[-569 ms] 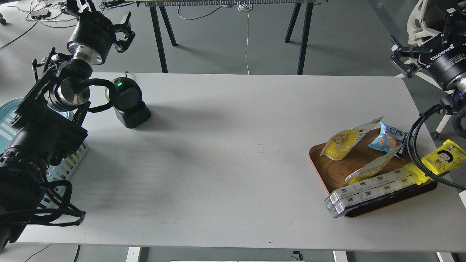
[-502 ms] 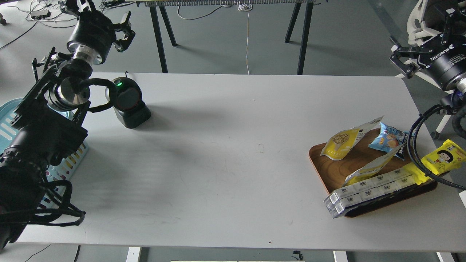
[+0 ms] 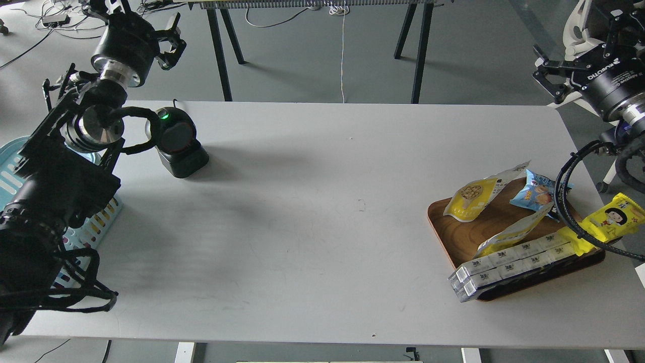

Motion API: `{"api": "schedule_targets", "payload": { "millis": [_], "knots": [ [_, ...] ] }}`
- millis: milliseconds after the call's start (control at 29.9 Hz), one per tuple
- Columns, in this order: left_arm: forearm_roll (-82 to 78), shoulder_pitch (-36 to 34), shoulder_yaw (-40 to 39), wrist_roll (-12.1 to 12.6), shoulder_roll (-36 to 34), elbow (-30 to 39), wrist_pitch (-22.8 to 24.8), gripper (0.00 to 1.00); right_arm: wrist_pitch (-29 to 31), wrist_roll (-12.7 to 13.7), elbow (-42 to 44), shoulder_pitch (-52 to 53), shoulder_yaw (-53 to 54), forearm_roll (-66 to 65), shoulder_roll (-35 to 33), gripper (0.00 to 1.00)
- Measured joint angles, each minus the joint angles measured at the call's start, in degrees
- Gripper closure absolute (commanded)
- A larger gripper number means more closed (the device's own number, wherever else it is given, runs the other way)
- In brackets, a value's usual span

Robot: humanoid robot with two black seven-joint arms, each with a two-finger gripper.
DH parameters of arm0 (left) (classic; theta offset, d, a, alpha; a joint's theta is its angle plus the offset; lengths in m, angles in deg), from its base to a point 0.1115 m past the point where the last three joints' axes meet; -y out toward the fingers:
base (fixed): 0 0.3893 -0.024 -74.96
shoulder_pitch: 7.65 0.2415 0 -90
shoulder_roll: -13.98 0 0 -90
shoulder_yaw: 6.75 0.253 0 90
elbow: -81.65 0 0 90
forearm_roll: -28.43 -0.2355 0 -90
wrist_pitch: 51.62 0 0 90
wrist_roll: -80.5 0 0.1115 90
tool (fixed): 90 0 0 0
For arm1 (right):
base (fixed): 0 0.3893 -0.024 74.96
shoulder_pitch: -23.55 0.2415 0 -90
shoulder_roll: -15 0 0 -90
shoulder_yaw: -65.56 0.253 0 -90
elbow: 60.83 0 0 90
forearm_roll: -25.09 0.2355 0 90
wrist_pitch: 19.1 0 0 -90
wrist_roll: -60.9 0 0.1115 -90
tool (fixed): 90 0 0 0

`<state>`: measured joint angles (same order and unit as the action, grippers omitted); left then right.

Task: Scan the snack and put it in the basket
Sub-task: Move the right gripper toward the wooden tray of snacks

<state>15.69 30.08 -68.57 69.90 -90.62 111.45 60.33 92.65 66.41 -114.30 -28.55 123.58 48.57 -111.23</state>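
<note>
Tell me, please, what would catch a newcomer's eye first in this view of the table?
Probably the wooden tray at the table's right edge, heaped with bright packs, among them the snack with its yellow front at the tray's far left corner. Next, the black scanner with a green light at the far left, beside the left arm, which partly hides the basket.

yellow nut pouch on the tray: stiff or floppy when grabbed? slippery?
The snack is probably floppy: a thin film pouch lying slumped on the wooden tray. Likely light, as it looks fairly flat. Its glossy surface may slip between fingers.
</note>
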Motion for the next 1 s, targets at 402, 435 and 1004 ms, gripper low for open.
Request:
{"api": "schedule_targets", "payload": {
  "millis": [402,435,1004],
  "knots": [
    [0.0,0.0,0.1,0.0,0.2,0.7,0.1,0.0,-0.3,0.3,0.8,1.3,-4.1,0.1,-3.3,0.01],
    [0.0,0.0,0.1,0.0,0.2,1.3,0.1,0.0,-0.5,0.3,0.6,2.0,-5.2,0.2,-3.9,0.01],
    [0.0,0.6,-0.3,0.0,-0.4,4.5,0.3,0.0,-6.6,2.8,-15.2,61.8,-74.6,0.2,-18.1,0.01]
  ]
}}
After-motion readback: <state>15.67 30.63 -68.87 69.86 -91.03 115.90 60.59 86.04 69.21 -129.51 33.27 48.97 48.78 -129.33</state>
